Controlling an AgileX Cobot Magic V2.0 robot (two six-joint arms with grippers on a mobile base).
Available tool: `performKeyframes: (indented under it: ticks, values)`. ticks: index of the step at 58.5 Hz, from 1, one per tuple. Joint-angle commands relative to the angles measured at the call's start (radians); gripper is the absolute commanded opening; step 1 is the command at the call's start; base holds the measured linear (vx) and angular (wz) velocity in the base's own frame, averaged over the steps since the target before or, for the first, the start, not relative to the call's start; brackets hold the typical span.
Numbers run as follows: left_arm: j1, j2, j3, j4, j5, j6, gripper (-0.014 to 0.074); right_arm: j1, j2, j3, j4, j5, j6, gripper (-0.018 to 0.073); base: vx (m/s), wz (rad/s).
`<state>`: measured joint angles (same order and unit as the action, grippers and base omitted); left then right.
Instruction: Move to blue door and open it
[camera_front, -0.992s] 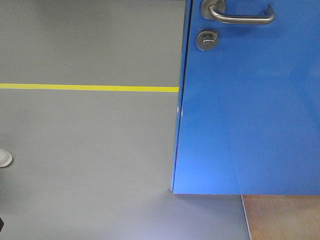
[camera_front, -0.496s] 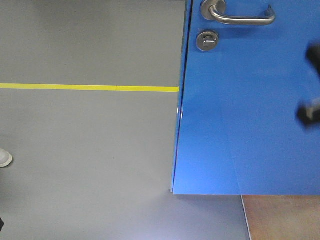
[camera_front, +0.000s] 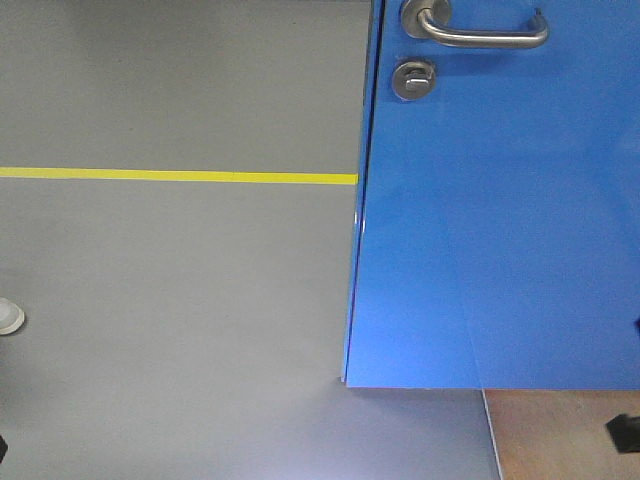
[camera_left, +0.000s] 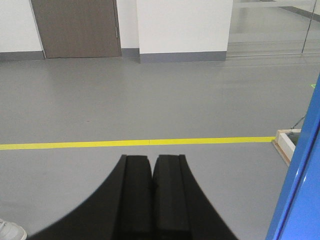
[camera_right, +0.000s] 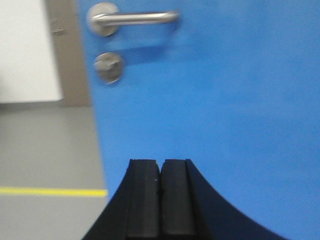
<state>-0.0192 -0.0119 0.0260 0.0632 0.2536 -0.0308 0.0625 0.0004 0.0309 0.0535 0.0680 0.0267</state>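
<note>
Nearest, the left gripper (camera_left: 151, 167) has its two black fingers pressed together with nothing between them, pointing over bare grey floor (camera_left: 150, 95). The right gripper (camera_right: 160, 170) is likewise closed and empty, its two fingers aimed at the face of the blue door (camera_right: 225, 100), below the handle and apart from it; that view is blurred.

There is one blue door (camera_front: 500, 220), filling the right side of the front view. It carries one silver lever handle (camera_front: 480, 35) near the top and one round lock (camera_front: 414, 80) just beneath it. The door's vertical edge (camera_front: 358, 220) runs down the middle of the front view, and its bottom edge stands just above the floor, where grey floor meets a brown strip (camera_front: 560, 435).

Left of the door edge the grey floor lies wide, crossed by one yellow line (camera_front: 180, 176) that runs up to the door's edge. A small white object (camera_front: 10, 316) sits at the far left. Farthest off, a brown door (camera_left: 75, 27) and a white wall (camera_left: 185, 25) stand across the room.
</note>
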Motion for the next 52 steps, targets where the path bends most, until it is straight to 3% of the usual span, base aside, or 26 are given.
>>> performKeyframes:
  ticks: [1, 8, 52]
  values:
    - [-0.003, -0.012, -0.026, -0.006, -0.077, -0.001, 0.0073, -0.092, -0.026, 0.001, -0.007, -0.057, 0.005, 0.0012, 0.0, 0.0]
    - [-0.003, -0.012, -0.026, -0.006, -0.077, -0.001, 0.0073, -0.135, -0.025, 0.001, -0.008, -0.053, 0.006, 0.0012, 0.0, 0.0]
    - [-0.003, -0.012, -0.026, -0.006, -0.077, -0.001, 0.0073, -0.135, -0.025, 0.001, -0.007, -0.052, 0.007, 0.0012, 0.0, 0.0]
